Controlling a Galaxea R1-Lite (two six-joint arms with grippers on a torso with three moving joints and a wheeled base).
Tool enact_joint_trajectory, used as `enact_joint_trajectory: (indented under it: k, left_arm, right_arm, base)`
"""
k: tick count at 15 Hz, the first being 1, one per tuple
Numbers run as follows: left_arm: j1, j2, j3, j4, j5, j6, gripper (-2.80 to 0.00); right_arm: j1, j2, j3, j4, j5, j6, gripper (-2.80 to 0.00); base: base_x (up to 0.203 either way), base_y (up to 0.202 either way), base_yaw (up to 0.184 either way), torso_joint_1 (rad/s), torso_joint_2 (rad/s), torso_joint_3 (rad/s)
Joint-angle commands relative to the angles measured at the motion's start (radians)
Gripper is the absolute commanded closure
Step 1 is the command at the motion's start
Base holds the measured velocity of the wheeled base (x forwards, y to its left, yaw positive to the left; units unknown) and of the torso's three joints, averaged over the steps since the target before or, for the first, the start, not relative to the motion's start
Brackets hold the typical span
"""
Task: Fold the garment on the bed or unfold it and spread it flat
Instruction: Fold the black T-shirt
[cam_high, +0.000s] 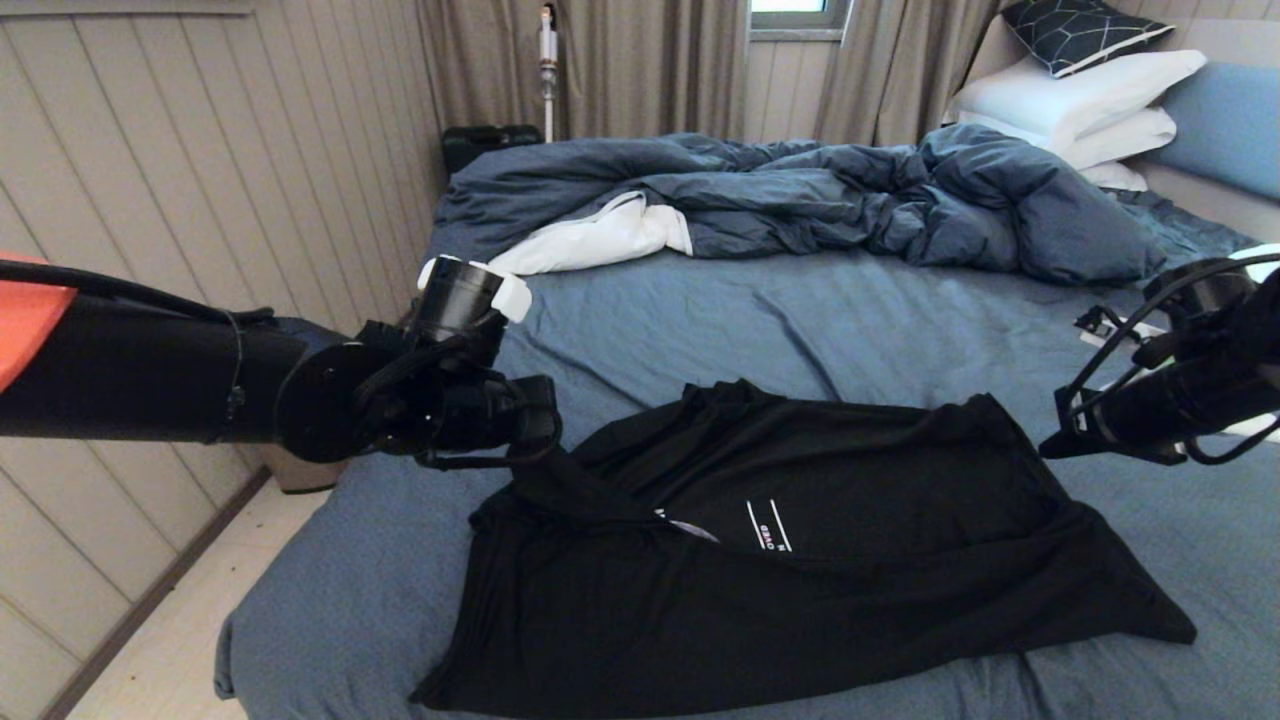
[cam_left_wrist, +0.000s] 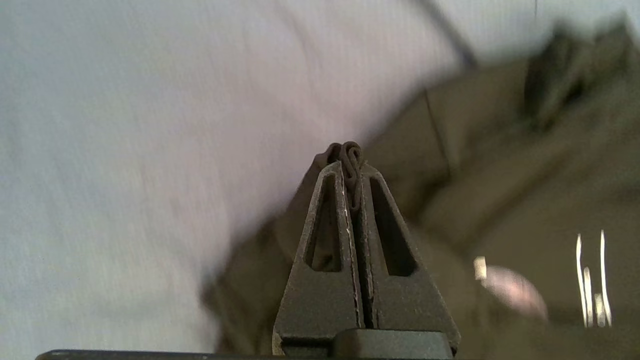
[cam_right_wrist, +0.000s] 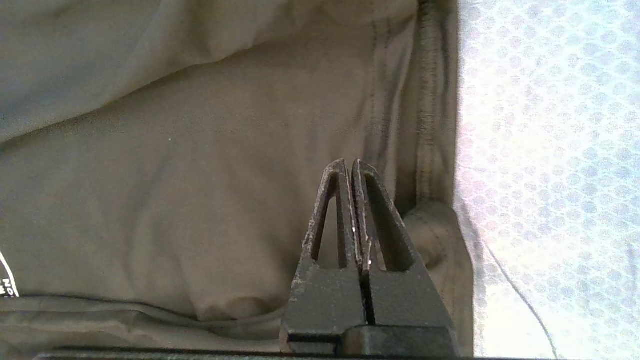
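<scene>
The garment (cam_high: 800, 540), a black T-shirt with two white lines (cam_high: 768, 525), lies rumpled and partly folded over on the slate-blue sheet of the bed (cam_high: 800, 320). My left gripper (cam_high: 550, 440) is at the shirt's left upper edge, shut on a bunched fold of the black cloth that sticks out past its tips (cam_left_wrist: 351, 160). The cloth rises from the sheet up to that grip. My right gripper (cam_high: 1048, 447) hangs by the shirt's right end. It is shut over the cloth near a stitched hem (cam_right_wrist: 348, 162), with nothing between its fingers.
A rumpled dark blue duvet (cam_high: 850, 190) with white lining lies across the back of the bed. White pillows (cam_high: 1080, 100) are stacked at the back right. A panelled wall (cam_high: 200, 180) and a strip of floor run along the bed's left side.
</scene>
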Motion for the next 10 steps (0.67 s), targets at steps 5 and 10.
enact_joint_trajectory:
  k: [5, 10]
  left_arm:
    - [-0.110, -0.171, 0.109, 0.136, 0.002, -0.060, 0.00]
    - [-0.144, -0.179, -0.040, 0.420, -0.008, -0.126, 0.00]
  right_arm:
    - [-0.002, 0.014, -0.003, 0.003, 0.002, -0.002, 0.00]
    - [-0.002, 0.018, -0.005, 0.002, 0.003, -0.004, 0.00]
  base:
    - [0.000, 0.000, 0.000, 0.000, 0.00, 0.000]
    - [0.000, 0.000, 0.000, 0.000, 0.00, 0.000]
